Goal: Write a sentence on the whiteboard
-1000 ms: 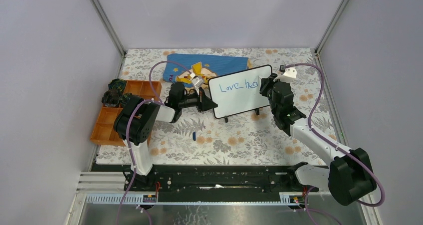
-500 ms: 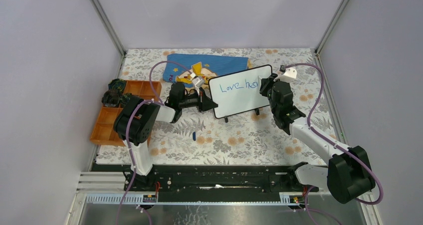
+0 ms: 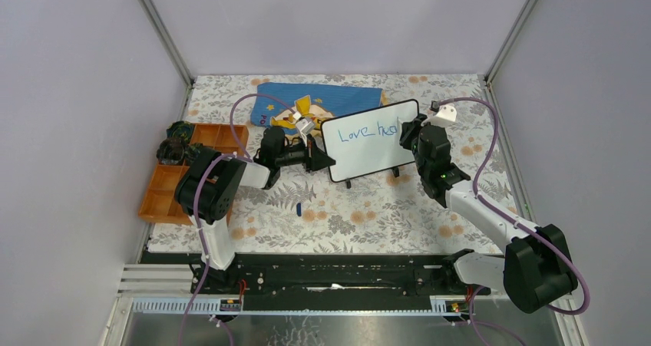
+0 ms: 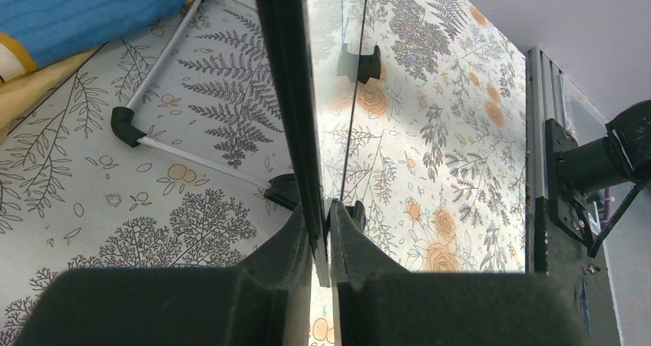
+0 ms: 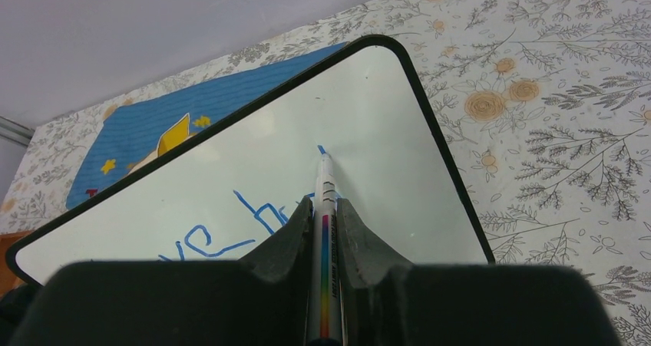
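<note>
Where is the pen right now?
In the right wrist view, the pen sits pinched in the right claw, its tip touching the whiteboard right of the blue writing.

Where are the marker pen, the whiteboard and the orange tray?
marker pen (image 5: 325,208): right wrist view, white barrel just behind the tip.
whiteboard (image 3: 368,153): top external view, blank lower part of its white face.
orange tray (image 3: 159,199): top external view, a bare near compartment.

Setting was a robotics lab test cell. Plain grey panel walls (image 3: 338,24) on aluminium posts (image 3: 161,31) enclosed the floral-covered table (image 3: 368,215) on three sides. A black mounting rail (image 3: 338,273) ran along the table's near edge.
</note>
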You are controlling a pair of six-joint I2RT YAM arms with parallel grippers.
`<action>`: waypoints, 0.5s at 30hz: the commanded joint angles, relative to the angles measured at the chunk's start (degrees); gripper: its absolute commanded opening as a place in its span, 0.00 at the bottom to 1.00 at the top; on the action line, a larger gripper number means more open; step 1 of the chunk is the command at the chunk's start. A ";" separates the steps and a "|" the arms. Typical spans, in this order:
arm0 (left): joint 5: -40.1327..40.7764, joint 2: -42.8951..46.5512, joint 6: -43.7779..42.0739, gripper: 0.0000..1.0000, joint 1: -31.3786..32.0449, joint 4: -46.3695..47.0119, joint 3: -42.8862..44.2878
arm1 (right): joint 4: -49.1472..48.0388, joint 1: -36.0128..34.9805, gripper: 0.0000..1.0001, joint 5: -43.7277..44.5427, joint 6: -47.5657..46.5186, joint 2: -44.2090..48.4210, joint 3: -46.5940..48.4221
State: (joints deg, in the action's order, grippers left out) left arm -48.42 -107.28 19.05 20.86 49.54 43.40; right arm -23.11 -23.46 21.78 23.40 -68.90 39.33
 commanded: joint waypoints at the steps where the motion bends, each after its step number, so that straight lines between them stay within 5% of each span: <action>1: 2.61 -2.15 -4.55 0.00 1.26 -9.99 -1.60 | 0.10 0.44 0.00 0.20 0.96 0.82 -0.51; 15: 2.72 -2.19 -4.64 0.00 1.41 -10.08 -1.65 | 1.72 0.44 0.00 0.14 1.51 1.91 -2.66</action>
State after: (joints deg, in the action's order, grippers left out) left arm -48.27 -107.28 19.05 20.91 49.50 43.40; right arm -21.76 -23.46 21.80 24.12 -67.96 37.08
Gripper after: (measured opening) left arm 0.158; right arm 0.179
